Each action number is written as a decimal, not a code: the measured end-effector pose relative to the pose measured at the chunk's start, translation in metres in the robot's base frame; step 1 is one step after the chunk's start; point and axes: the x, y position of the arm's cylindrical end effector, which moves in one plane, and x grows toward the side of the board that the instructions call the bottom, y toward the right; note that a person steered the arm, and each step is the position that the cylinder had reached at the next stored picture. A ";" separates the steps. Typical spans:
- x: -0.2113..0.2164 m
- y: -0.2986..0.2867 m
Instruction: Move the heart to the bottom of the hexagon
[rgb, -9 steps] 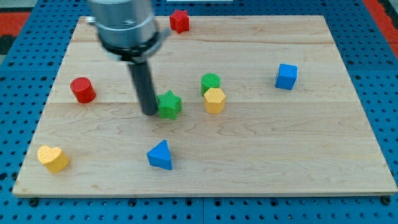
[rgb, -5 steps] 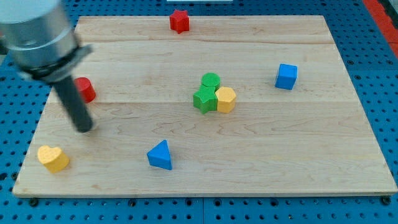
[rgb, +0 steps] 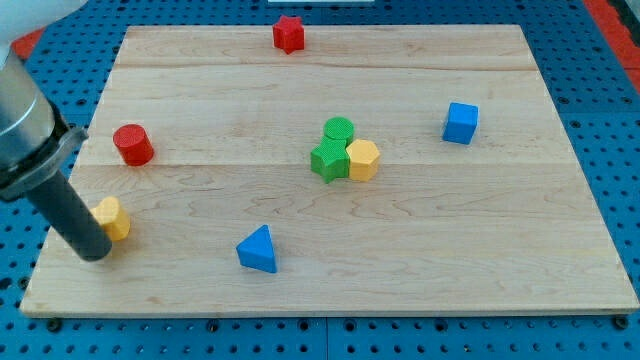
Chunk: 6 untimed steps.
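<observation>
Camera view: my tip (rgb: 97, 253) down on the wooden board (rgb: 450, 250) near the view's left edge, touching the yellow heart (rgb: 112, 217) on its left side, rod partly covering it. No fingers on this rig, only the rod, so no open or closed state to record. Yellow hexagon (rgb: 362, 159) well apart toward the centre, pressed against green star (rgb: 328, 160) and green cylinder (rgb: 339, 129). Blue triangle (rgb: 258, 249) toward bottom; red cylinder (rgb: 132, 144) above the heart; red star (rgb: 288, 33) at top; blue cube (rgb: 460, 122) at right.
</observation>
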 end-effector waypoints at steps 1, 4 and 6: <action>-0.002 0.003; -0.018 0.081; -0.016 0.076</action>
